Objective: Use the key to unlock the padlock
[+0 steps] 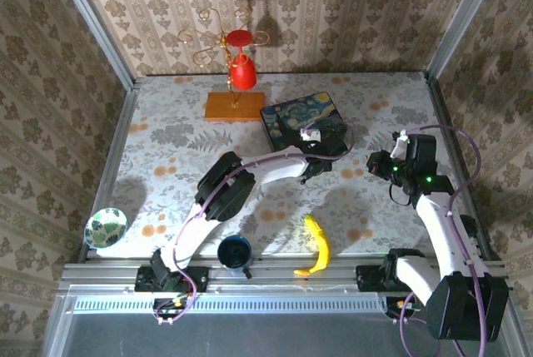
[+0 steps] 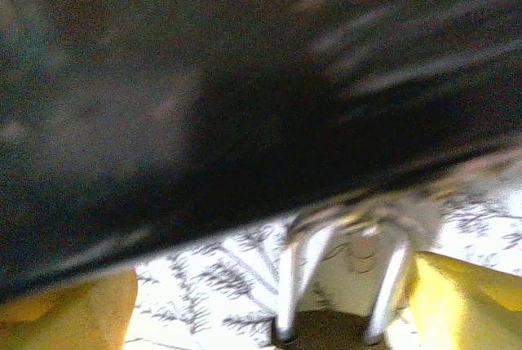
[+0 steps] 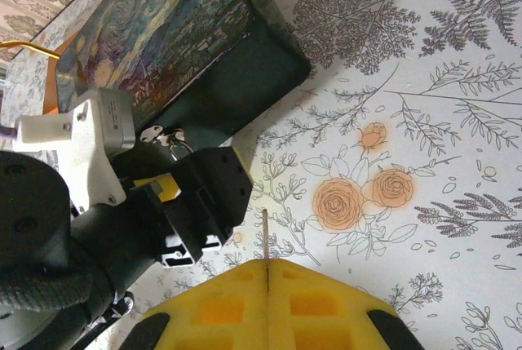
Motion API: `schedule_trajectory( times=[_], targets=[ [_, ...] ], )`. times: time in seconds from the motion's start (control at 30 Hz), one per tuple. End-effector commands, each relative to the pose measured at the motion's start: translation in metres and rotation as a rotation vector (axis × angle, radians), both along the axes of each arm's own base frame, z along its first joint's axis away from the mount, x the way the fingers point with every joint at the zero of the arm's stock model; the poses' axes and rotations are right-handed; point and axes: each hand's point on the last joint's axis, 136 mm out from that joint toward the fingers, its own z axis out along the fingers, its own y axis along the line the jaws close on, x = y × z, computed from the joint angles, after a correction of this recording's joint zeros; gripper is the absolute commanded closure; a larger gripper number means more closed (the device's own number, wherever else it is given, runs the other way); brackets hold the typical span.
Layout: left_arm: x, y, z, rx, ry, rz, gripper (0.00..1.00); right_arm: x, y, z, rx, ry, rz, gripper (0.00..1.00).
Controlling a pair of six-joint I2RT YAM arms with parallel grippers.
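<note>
- A tiny padlock (image 2: 326, 331), its brass-coloured body dark and blurred and its silvery shackle (image 2: 291, 285) upright, sits just beside the blue painted-print box (image 2: 204, 81).
- The left gripper (image 2: 273, 294) is spread wide, with a yellow finger on each side of the padlock.
- The right gripper (image 3: 267, 272), near the box, pinches a thin metal key (image 3: 265, 236).

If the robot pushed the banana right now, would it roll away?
Probably not far: the banana is curved and lies flat on the table, so it would likely spin or slide rather than roll. Its skin looks smooth, so a tight pinch might slip or bruise it.
</note>
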Motion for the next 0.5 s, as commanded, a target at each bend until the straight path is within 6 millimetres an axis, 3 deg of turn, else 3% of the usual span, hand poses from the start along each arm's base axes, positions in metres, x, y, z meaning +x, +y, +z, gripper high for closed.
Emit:
schedule_trajectory(
  times=[0.0, 0.1, 0.4, 0.47],
  targets=[
    [0.0046, -0.0129, -0.0058, -0.011, 0.003, -0.043, 0.21, -0.0024, 0.0018, 0.0046, 0.020, -0.017, -0.001, 1.00],
    [0.0057, -0.0134, -0.0033, -0.021, -0.001, -0.036, 0.28, -0.0031, 0.0013, 0.0040, 0.016, -0.013, -0.001, 1.00],
    [-0.0010, -0.0092, -0.0102, -0.036, 0.023, -0.001, 0.35, -0.0012, 0.0021, 0.0022, 0.024, -0.013, -0.001, 1.00],
    [-0.0004, -0.0065, -0.0106, -0.038, 0.021, 0.010, 0.42, -0.0013, 0.0021, 0.0021, 0.023, -0.013, 0.000, 1.00]
  ],
)
